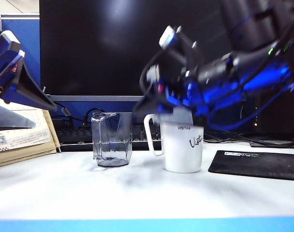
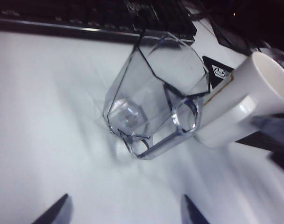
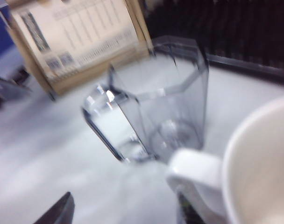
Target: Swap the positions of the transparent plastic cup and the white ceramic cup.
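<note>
The transparent plastic cup stands upright on the white table, left of the white ceramic cup, whose handle points toward it. My right gripper hovers blurred just above the mug's rim and handle. In the right wrist view it is open, one finger right beside the mug's handle, with the clear cup beyond. My left gripper hangs at the far left, away from both cups. It is open and empty, with the clear cup and the mug ahead of it.
A black keyboard lies behind the cups under a dark monitor. A black mat lies to the right of the mug. A cardboard box with printed paper stands at the left.
</note>
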